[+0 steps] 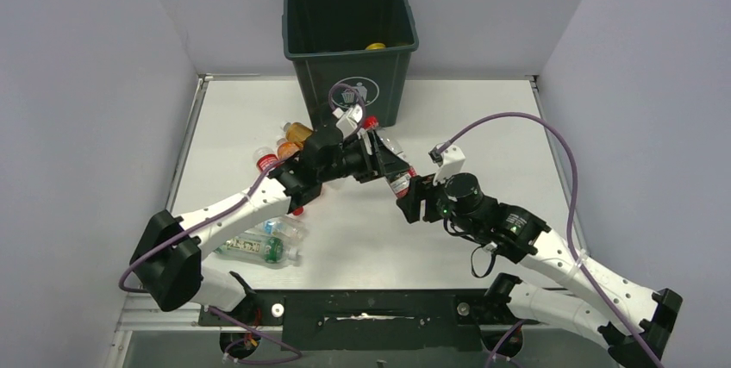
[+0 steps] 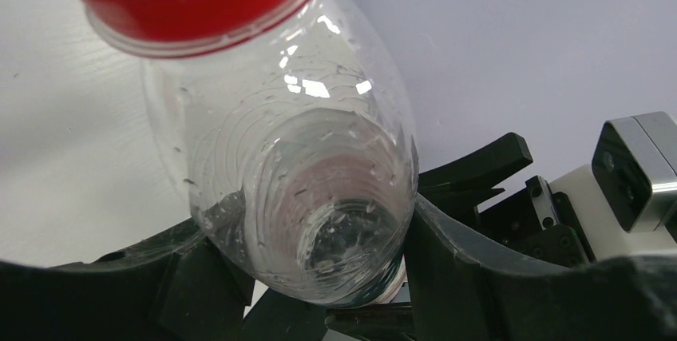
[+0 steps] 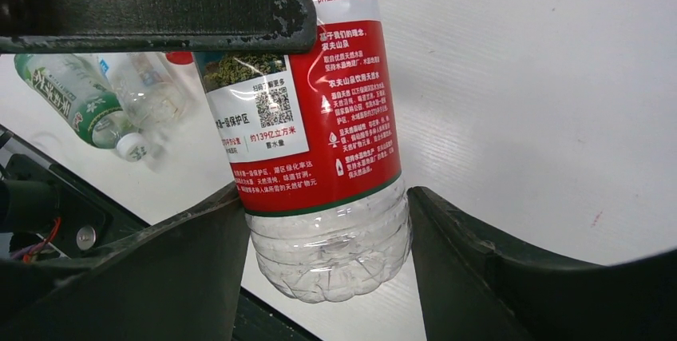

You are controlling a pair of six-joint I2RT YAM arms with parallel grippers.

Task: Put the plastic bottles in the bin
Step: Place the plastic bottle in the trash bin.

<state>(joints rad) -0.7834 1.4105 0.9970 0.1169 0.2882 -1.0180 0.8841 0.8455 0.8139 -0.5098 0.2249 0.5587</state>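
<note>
One clear plastic bottle [image 1: 392, 161] with a red label and red cap [image 1: 371, 121] hangs tilted above the table, in front of the dark green bin [image 1: 379, 75]. My left gripper [image 1: 377, 154] is shut on its upper body; in the left wrist view the bottle [image 2: 303, 157] fills the gap between both fingers. My right gripper [image 1: 412, 191] is shut on its lower end, below the red label [image 3: 319, 117]. More bottles [image 1: 280, 152] lie in a cluster at left. Two lie near the left arm: a green-labelled one [image 1: 254, 249] and a blue-labelled one [image 1: 280, 227].
Something yellow [image 1: 375, 46] shows inside the bin. Grey walls close off the table at left, right and back. The two arms meet over the table's middle. In the right wrist view, the lying green-labelled bottle [image 3: 68, 97] shows past the left finger.
</note>
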